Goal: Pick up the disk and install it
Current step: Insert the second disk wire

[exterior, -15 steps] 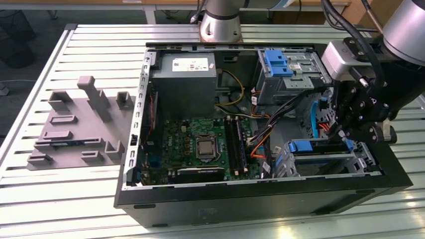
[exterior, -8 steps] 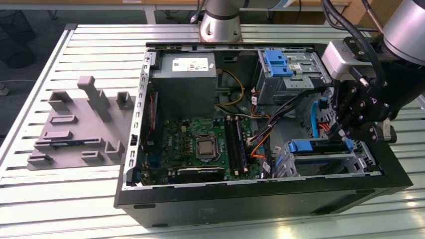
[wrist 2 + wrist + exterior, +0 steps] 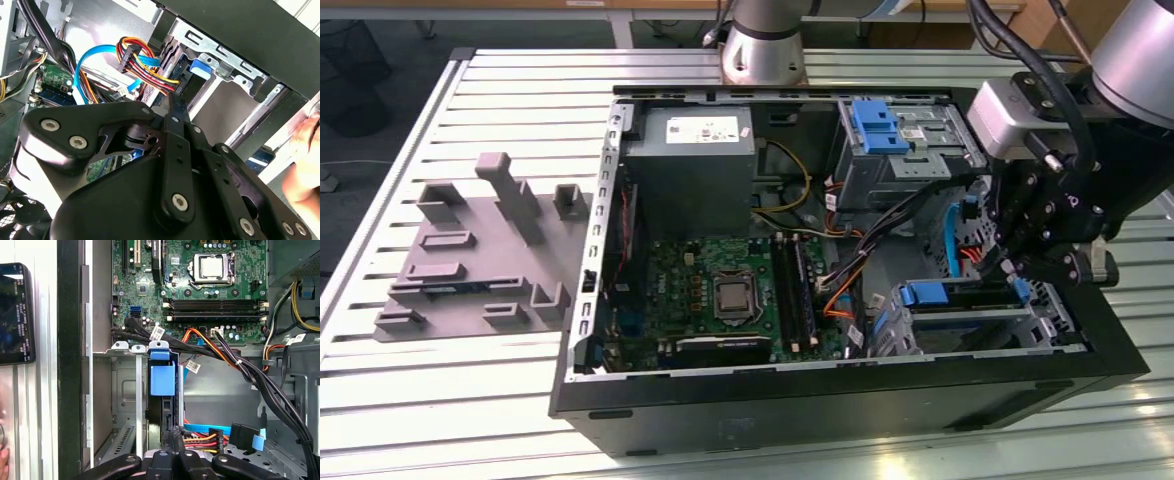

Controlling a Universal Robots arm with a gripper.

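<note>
The disk point(image 3: 945, 295) stands on edge in a slot of the lower drive cage point(image 3: 914, 330), at the exterior view's right inside the open computer case. In the first wrist view its blue bracket point(image 3: 162, 379) tops the slot, with the dark drive edge point(image 3: 161, 412) running toward me. The bracket's blue tab point(image 3: 198, 67) also shows in the second wrist view. My gripper point(image 3: 173, 436) is shut with nothing between its fingers, and its tips sit at the near end of the disk. I cannot tell if they touch it. In the exterior view my gripper point(image 3: 1014, 272) hangs over that cage.
An upright blue bracket point(image 3: 873, 125) stands in the upper cage. Bundled cables point(image 3: 235, 360) cross beside the slot. The motherboard point(image 3: 720, 295) and grey power supply point(image 3: 687, 150) fill the case. A grey fixture plate point(image 3: 467, 260) lies outside. A hand point(image 3: 305, 155) and a dark phone point(image 3: 12, 312) are near the case wall.
</note>
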